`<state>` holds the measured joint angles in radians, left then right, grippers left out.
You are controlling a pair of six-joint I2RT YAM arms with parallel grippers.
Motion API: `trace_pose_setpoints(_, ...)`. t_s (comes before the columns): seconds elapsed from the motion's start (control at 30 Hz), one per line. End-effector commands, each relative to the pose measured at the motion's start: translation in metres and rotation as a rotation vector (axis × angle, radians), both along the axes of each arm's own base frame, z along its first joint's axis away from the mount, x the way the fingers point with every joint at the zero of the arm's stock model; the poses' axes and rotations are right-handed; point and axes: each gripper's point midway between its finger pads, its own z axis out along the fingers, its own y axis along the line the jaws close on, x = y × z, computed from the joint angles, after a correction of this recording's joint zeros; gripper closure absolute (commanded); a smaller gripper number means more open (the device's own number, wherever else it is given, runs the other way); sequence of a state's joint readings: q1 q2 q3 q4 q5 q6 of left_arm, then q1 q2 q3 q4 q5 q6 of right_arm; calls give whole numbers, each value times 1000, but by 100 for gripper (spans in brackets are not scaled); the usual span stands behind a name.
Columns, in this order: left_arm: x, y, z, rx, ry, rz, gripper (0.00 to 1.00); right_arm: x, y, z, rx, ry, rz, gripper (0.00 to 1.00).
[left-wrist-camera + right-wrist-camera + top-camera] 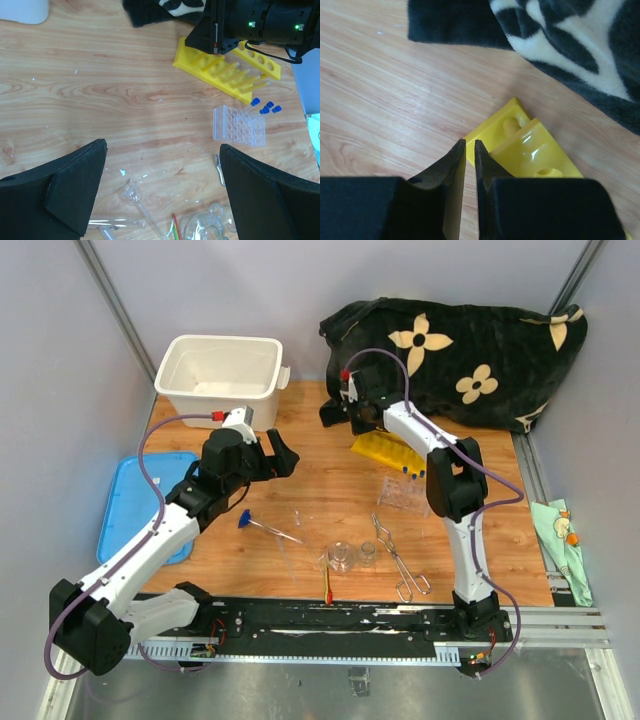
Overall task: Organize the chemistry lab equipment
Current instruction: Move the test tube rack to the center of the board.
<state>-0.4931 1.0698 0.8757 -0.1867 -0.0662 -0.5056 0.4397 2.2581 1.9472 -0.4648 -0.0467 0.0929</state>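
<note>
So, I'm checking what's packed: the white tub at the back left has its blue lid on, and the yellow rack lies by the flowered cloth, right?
Not quite. The white tub is open; the blue tray lies flat at the far left of the table, as the top external view shows. The yellow rack does lie by the flowered cloth.

Overhead view, both wrist views sharing yellow rack (200, 64)
</note>
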Motion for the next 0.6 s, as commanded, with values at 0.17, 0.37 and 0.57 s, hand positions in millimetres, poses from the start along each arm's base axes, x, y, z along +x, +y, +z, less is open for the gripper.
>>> trace_pose_setpoints(0.17,-4,-6,1,-29,-7,-28,1,-4,-26,12,-18,-18,-33,87)
trace_pose_setpoints(0.37,-5,-9,-2,-41,4,-40,1,-2,-39,15,-81,-37,-66,87)
trace_pose_setpoints(0.57,-5,-10,-4,-43,9,-43,1,-4,-65,8,-117,-19,-129,88)
